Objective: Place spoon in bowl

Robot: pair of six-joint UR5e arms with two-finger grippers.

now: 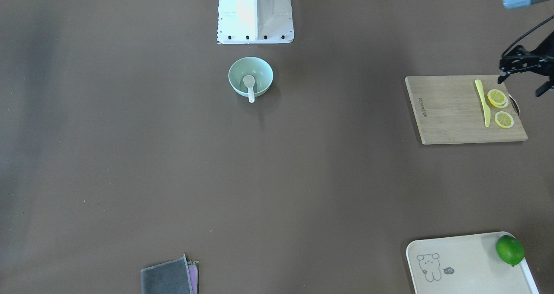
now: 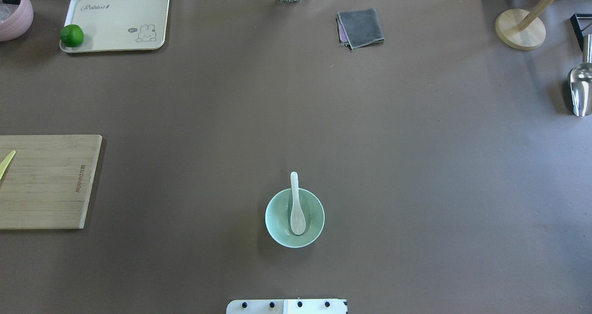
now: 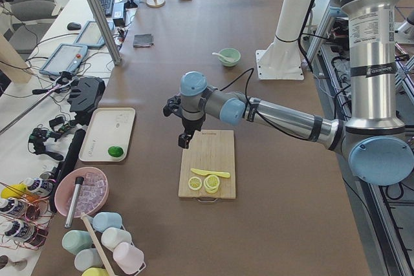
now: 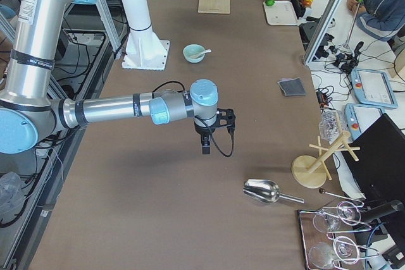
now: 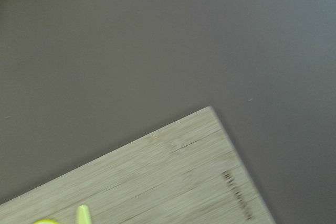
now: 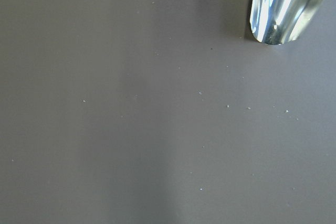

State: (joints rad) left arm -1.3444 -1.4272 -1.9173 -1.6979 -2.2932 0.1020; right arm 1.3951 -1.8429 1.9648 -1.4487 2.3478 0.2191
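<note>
The white spoon (image 2: 297, 212) lies in the mint-green bowl (image 2: 277, 226), scoop inside and handle resting over the far rim. Both also show in the front view, spoon (image 1: 249, 85) in bowl (image 1: 240, 69), close to the robot's base. No gripper touches them. My left gripper (image 1: 521, 84) hangs over the wooden board's edge, far from the bowl, with its jaws apart and empty. My right gripper (image 4: 205, 143) shows only in the right side view, above bare table near a metal scoop; I cannot tell whether it is open or shut.
A wooden board (image 1: 450, 112) holds a yellow knife (image 1: 483, 101) and lemon slices (image 1: 497, 98). A cream tray (image 2: 115, 9) carries a lime (image 2: 72, 35). A grey cloth (image 2: 361, 27), a metal scoop (image 2: 580, 89) and a wooden stand (image 2: 520, 29) sit along the far and right edges.
</note>
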